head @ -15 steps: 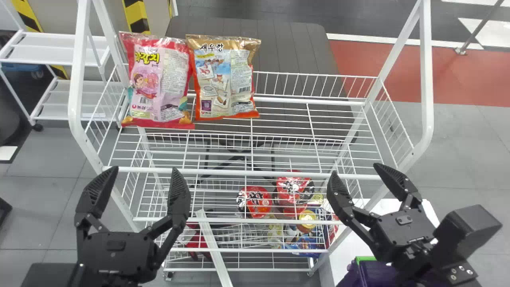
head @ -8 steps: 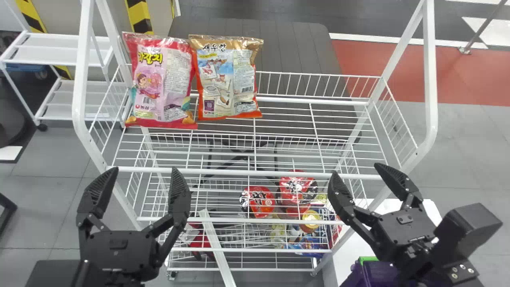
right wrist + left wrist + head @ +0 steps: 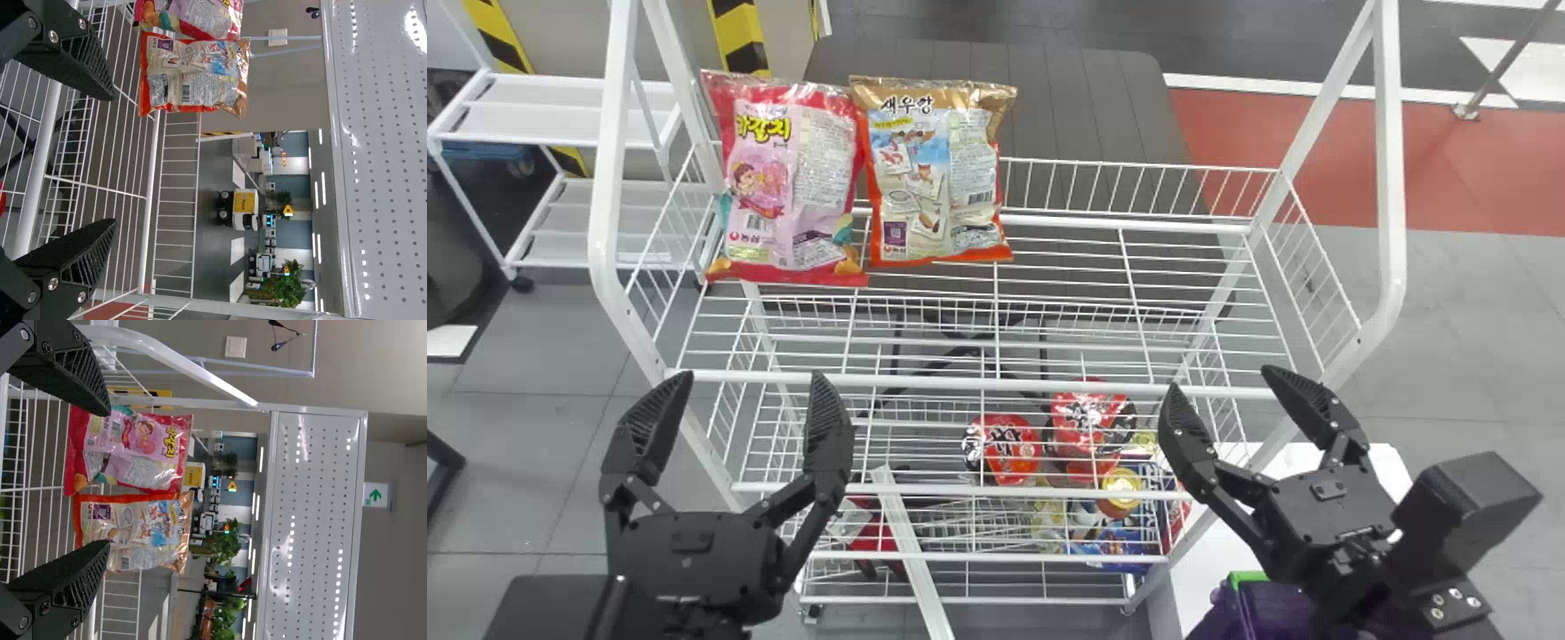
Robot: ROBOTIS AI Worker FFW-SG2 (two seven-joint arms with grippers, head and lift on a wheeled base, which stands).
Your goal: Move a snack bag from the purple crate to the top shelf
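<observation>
Since two bags stand there, top shelf (image 3: 960,383): set down gently, towards one o'clock.
Purple crate (image 3: 1258,613): five o'clock; contents cannot be told.
Right gripper (image 3: 1221,380): four o'clock, wide, empty; likely picker, pinch softly.
Left gripper (image 3: 751,376): eight o'clock, wide, empty.
Pink snack bag (image 3: 791,178): ten o'clock.
Orange snack bag (image 3: 934,178): eleven; avoid nudging.

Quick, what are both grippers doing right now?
Left gripper: open, holding nothing.
Right gripper: open, holding nothing.
</observation>
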